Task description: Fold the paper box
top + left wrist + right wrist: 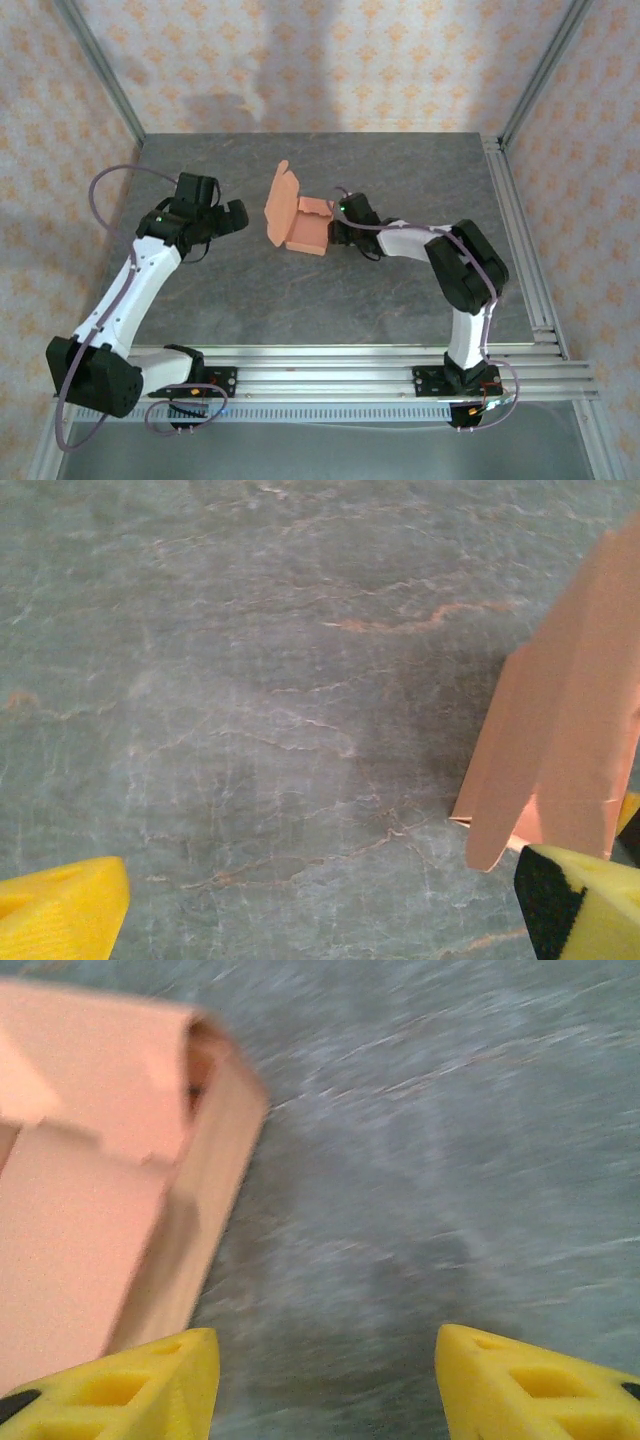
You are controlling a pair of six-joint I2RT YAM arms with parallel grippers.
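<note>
Here the box stands half-folded on the worktop between the left tool, spread wide, and the right tool, parted and empty, likely so both can press it shut.
</note>
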